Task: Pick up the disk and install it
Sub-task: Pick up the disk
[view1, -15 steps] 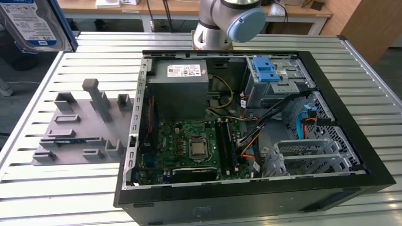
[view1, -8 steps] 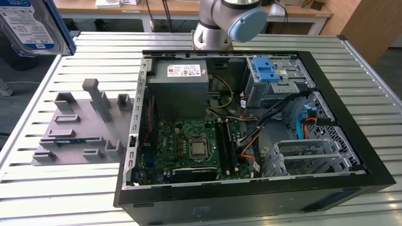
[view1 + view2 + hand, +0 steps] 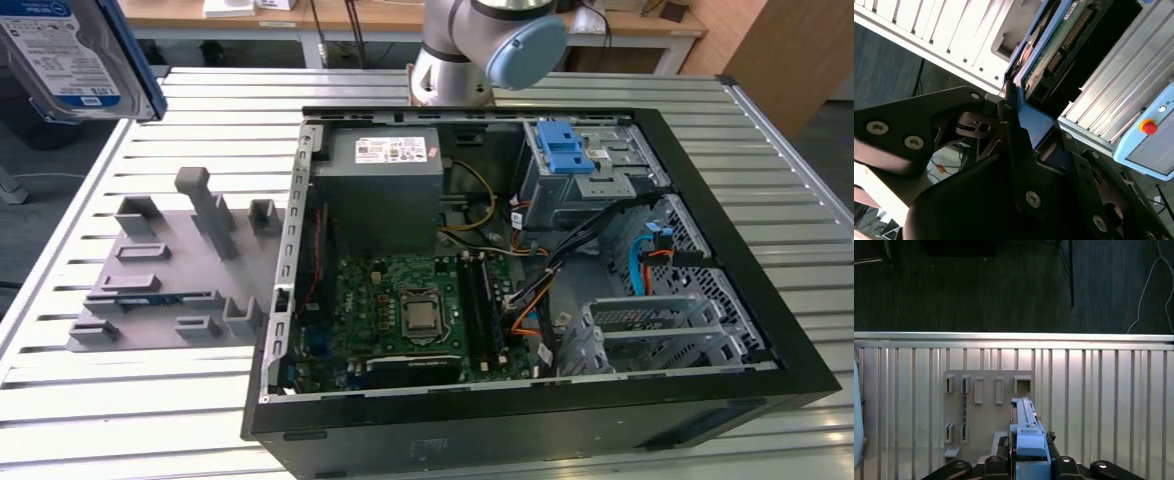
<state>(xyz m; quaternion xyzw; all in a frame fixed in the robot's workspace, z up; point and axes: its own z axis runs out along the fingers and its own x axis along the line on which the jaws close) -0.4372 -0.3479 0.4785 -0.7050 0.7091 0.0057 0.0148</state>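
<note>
The disk (image 3: 67,55), framed in blue plastic, hung high above the slatted table (image 3: 134,400), its long axis running straight out from the gripper (image 3: 1029,445), whose jaws were closed on its near end. In the exterior view the blue-latched drive cage (image 3: 587,165) inside the open computer case (image 3: 534,425) lay between three and four o'clock of the disk, well apart.

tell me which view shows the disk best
The exterior view: the disk shows its labelled face, though cropped at the edge. The second wrist view shows its circuit-board side; the first wrist view shows it edge-on in the gripper.
</note>
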